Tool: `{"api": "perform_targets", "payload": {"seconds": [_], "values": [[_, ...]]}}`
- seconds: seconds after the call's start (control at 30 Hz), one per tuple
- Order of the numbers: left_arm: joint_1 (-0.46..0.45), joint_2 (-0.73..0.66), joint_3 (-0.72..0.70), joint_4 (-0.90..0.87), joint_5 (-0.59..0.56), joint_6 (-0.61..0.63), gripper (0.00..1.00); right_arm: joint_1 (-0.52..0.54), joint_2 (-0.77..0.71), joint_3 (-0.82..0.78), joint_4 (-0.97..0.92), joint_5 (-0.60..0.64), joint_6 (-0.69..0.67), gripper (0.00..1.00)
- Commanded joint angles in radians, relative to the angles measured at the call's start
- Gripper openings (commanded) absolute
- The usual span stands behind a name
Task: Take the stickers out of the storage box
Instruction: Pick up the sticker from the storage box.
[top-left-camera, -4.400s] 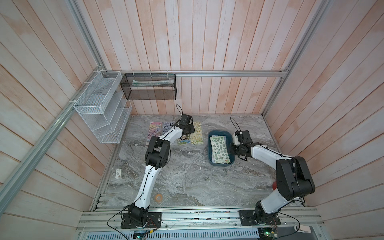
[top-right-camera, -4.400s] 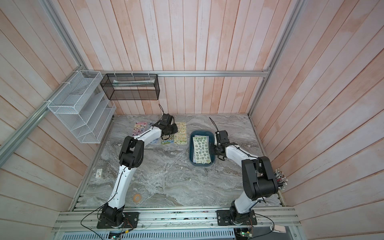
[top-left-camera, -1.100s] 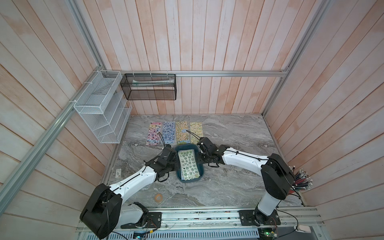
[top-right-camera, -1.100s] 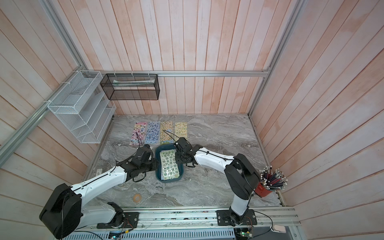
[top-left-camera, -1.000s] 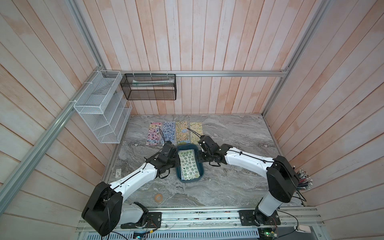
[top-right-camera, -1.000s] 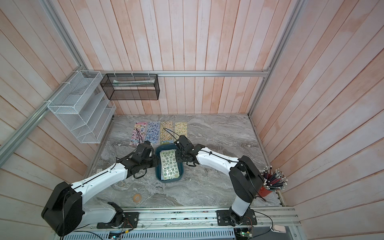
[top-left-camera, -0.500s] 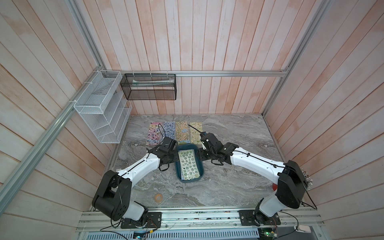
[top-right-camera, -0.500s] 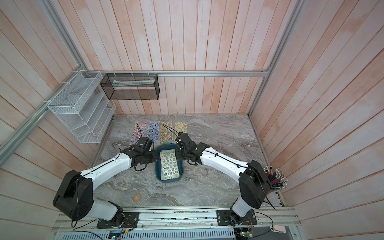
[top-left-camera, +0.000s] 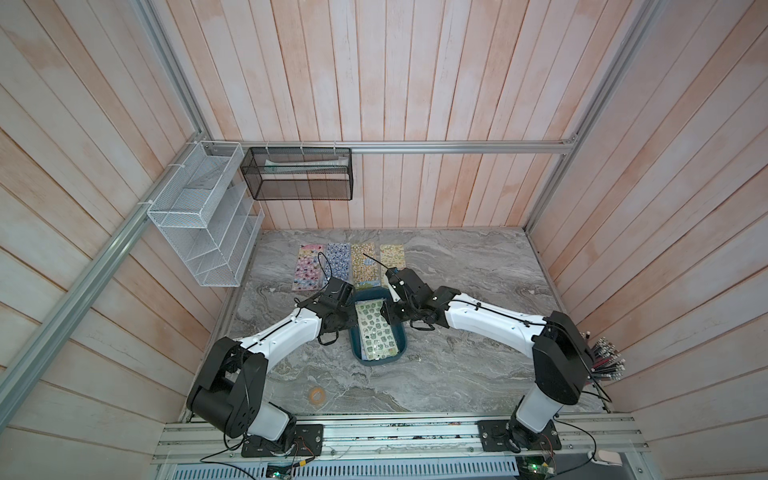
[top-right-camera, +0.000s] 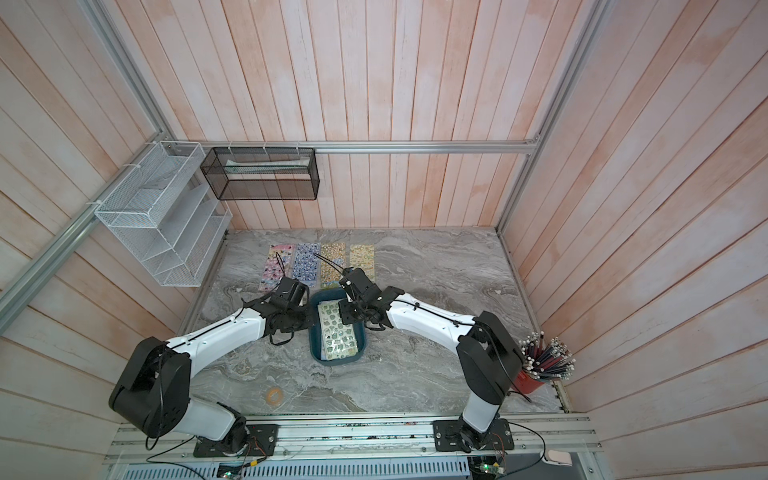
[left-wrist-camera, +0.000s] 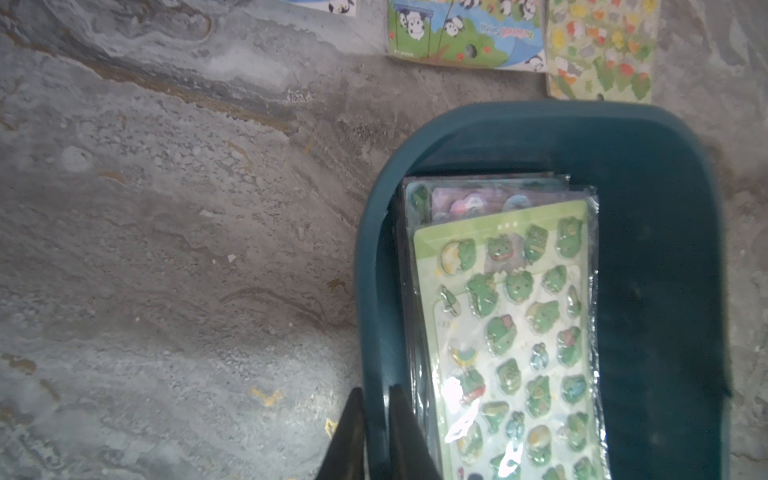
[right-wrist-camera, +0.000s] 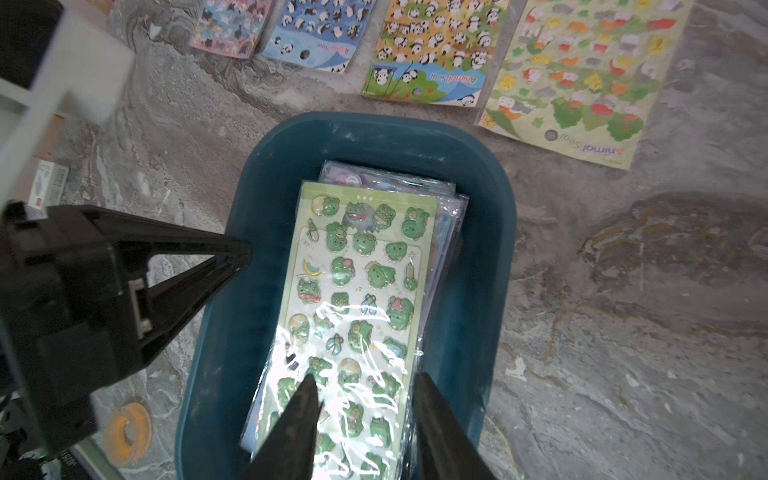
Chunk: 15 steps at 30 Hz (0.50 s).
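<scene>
The storage box, a dark teal tray, lies mid-table and holds a stack of stickers with a green frog sheet on top. My left gripper is shut on the box's side wall, one finger outside it and one inside. My right gripper hangs open over the near end of the stack, one finger above the green sheet and the other at its edge. Several more sticker sheets lie flat in a row beyond the box.
A white wire rack and a black mesh basket hang on the back-left walls. An orange tape roll lies near the table's front edge. A red cup of pencils stands at the right wall.
The box has come from the back right to mid-table. In the last second my left gripper reached its side wall and shut on it, and my right gripper, still moving, began to open over the stack.
</scene>
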Motion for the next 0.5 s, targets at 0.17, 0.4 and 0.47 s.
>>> {"api": "perform_targets", "payload": {"seconds": [0.17, 0.4, 0.47], "values": [[0.014, 0.015, -0.003, 0.008, 0.009, 0.003, 0.06, 0.004, 0.102, 0.061, -0.024, 0.028, -0.016, 0.34], [0.015, -0.006, -0.009, 0.004, -0.006, -0.001, 0.06, 0.024, 0.175, 0.097, -0.023, 0.045, -0.006, 0.29], [0.014, -0.011, -0.011, 0.005, -0.005, -0.004, 0.06, 0.031, 0.196, 0.103, -0.028, 0.057, -0.006, 0.29]]}}
